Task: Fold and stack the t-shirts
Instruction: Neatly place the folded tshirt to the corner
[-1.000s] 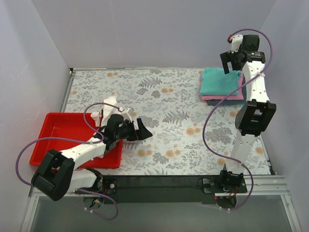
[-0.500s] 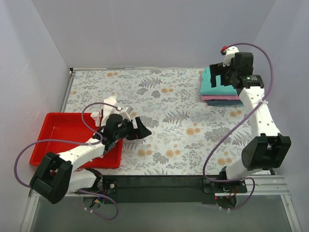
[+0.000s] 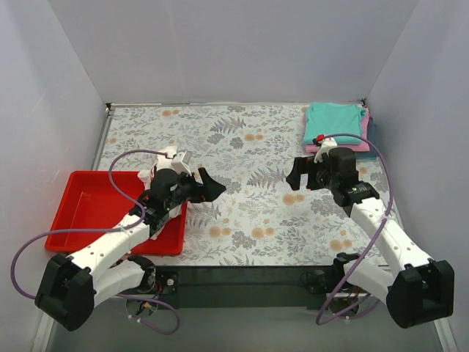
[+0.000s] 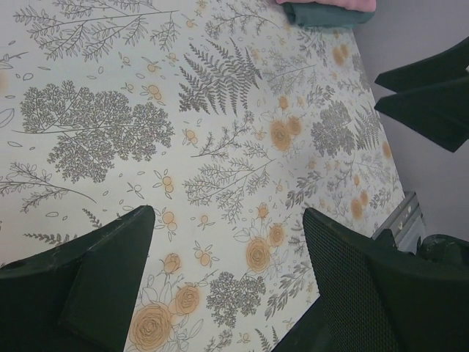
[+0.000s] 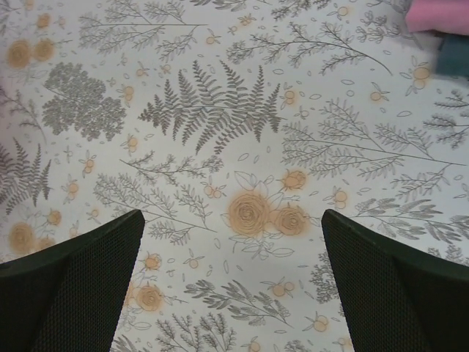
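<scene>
Top external view: left pincer hangs well above the floral tabletop beside the right edge of the red tray, jaws spread wide, nothing between them. Right pincer hangs above the tabletop right of centre, also spread wide and empty, well apart from the left one. Folded stack in the far right corner of the tabletop: teal t-shirt on top, pink t-shirt showing beneath it along the near and right edges, dark blue-grey t-shirt as a sliver at the right side. Neither pincer touches the stack. White t-shirt is a rumpled lump at the tray's far right corner, mostly hidden behind the left arm. Left wrist view: two dark fingers frame the lower corners with a broad gap; only patterned tabletop lies between them, no cloth held or touched. Edge of the stack, pink over dark, shows at the top. Right wrist view: two mesh-textured fingers stand equally far apart over bare pattern, gripping nothing. Blurred pink and dark cloth sit in the upper right corner.
</scene>
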